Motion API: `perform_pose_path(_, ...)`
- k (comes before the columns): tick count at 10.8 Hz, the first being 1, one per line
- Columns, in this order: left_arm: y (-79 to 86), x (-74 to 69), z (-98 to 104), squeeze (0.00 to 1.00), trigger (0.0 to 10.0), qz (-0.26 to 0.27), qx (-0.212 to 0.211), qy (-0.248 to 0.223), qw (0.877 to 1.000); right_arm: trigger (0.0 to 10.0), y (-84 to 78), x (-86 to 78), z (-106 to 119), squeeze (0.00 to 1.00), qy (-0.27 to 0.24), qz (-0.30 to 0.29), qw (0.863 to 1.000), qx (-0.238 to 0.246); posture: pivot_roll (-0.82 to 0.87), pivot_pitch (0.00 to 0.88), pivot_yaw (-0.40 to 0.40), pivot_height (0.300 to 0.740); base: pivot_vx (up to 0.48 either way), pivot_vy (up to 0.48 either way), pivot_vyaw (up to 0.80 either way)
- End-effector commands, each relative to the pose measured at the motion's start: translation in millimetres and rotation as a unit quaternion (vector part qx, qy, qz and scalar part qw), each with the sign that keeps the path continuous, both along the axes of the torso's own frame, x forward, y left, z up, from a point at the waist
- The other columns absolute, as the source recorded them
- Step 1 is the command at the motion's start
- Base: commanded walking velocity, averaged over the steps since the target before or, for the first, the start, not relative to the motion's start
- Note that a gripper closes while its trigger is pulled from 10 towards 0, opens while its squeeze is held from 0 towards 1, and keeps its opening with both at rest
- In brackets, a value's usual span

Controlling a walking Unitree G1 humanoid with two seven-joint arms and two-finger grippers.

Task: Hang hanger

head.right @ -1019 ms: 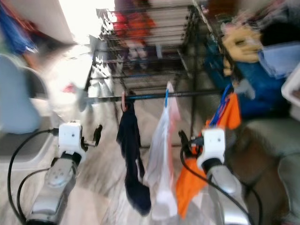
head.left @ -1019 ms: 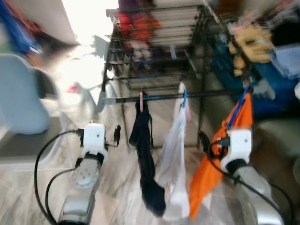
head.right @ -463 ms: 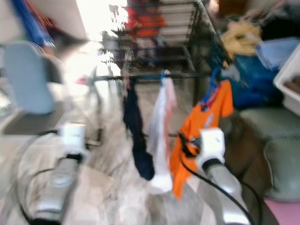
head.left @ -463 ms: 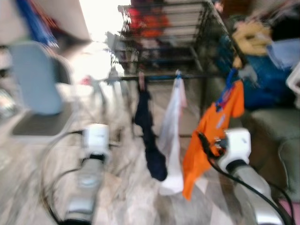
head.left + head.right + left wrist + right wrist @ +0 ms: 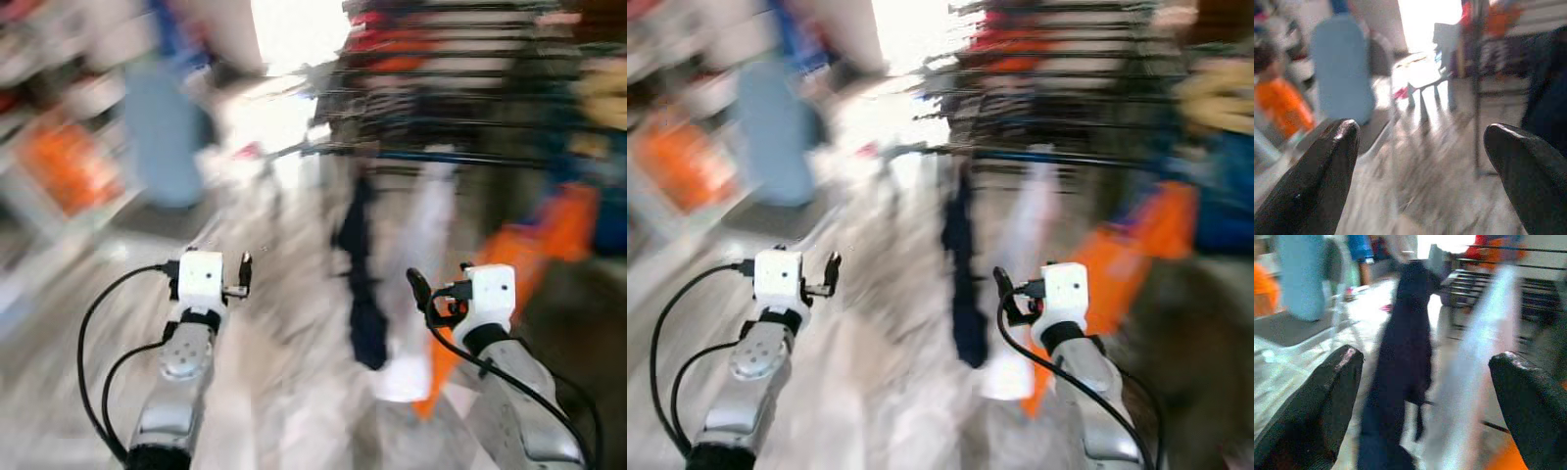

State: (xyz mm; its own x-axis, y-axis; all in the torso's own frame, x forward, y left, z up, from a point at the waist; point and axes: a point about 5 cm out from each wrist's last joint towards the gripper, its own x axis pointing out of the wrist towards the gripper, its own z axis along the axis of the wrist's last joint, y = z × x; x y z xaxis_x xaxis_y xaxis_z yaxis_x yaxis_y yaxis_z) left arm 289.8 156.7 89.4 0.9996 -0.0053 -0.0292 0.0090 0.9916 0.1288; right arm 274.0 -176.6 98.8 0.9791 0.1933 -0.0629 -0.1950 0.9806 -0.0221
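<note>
The picture is smeared by motion. A dark rail [image 5: 431, 155] of a wire drying rack carries a navy garment [image 5: 361, 284], a white garment [image 5: 419, 284] and an orange garment [image 5: 534, 250]; their hangers are too blurred to make out. My left gripper [image 5: 243, 272] is held out low over the floor, left of the clothes, open and empty, fingers [image 5: 1327, 166] wide apart. My right gripper [image 5: 416, 286] is open and empty just in front of the white garment, with the navy garment [image 5: 1400, 362] ahead of it.
A pale blue rounded object [image 5: 167, 137] stands on a chair at the left. A person in orange is in front of shelving at the far left. Bright light falls on the floor [image 5: 284, 117] behind the rack. Coloured things show behind the rack's upper wires [image 5: 411, 39].
The whole picture has swung: the rack and clothes now sit further right and the left shelving has come into sight. Both arms stay held out in front, grippers empty.
</note>
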Motion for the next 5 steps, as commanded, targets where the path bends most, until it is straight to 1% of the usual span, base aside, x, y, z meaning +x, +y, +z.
perform_pose_path(1, 0.6, 2.4, 2.0, 0.0, 10.0, 0.003, 0.005, -0.004, 1.0, 10.0, 0.9, 0.9, -0.1, 0.0, -0.002, 0.004, 1.0, 0.003, -0.18, 0.0, 0.066, 0.74, 0.0, 0.0, 0.58)
perform_pose_path(3, 4.8, 2.1, 3.0, 0.0, 10.0, 0.009, -0.006, -0.006, 1.0, 10.0, 2.1, 1.4, -0.8, 0.0, -0.004, 0.003, 1.0, 0.007, -0.18, 0.0, 0.065, 0.74, 0.0, 0.0, 0.0)
perform_pose_path(5, 5.0, 1.5, 2.1, 0.0, 10.0, 0.01, -0.01, -0.006, 1.0, 10.0, 4.2, 0.7, -2.7, 0.0, -0.002, 0.012, 1.0, 0.006, -0.18, 0.0, 0.061, 0.74, 0.0, 0.0, 0.0)
